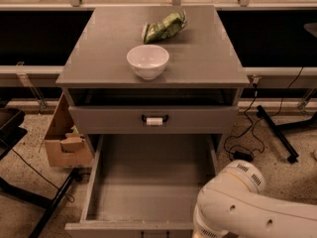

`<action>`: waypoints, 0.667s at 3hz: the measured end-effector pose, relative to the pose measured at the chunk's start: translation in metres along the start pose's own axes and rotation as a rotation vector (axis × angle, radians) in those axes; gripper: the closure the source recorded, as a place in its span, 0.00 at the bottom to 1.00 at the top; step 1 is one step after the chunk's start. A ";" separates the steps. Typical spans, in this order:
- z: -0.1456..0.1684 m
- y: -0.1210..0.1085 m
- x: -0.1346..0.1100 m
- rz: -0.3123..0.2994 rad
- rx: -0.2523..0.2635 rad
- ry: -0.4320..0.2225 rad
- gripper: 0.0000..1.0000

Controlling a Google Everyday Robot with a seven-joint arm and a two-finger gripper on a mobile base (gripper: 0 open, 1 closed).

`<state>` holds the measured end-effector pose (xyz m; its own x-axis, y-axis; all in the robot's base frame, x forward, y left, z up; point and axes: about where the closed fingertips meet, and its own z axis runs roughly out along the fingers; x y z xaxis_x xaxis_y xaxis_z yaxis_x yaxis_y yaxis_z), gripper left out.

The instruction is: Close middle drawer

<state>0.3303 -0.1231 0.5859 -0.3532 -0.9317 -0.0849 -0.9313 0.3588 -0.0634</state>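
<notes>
The middle drawer (148, 182) is pulled far out toward me, and its long shallow grey interior is bare. Its front panel (124, 227) lies along the bottom edge of the camera view; its handle is cut off by that edge. Above it is the narrower grey drawer front (153, 119) with a black handle carrying a white tag. My white arm (247, 207) fills the bottom right, over the open drawer's front right corner. My gripper is out of view, below the frame edge.
A white bowl (147, 61) and a green snack bag (164, 27) sit on the cabinet top (99, 48). A cardboard box (64, 138) stands on the floor to the left. Cables and a black stand leg (277, 133) lie to the right.
</notes>
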 end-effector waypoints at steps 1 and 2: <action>0.047 0.031 0.009 0.038 -0.060 -0.014 0.48; 0.084 0.046 0.012 0.081 -0.099 -0.043 0.71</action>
<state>0.2911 -0.1128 0.4988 -0.4251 -0.8960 -0.1283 -0.9050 0.4232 0.0431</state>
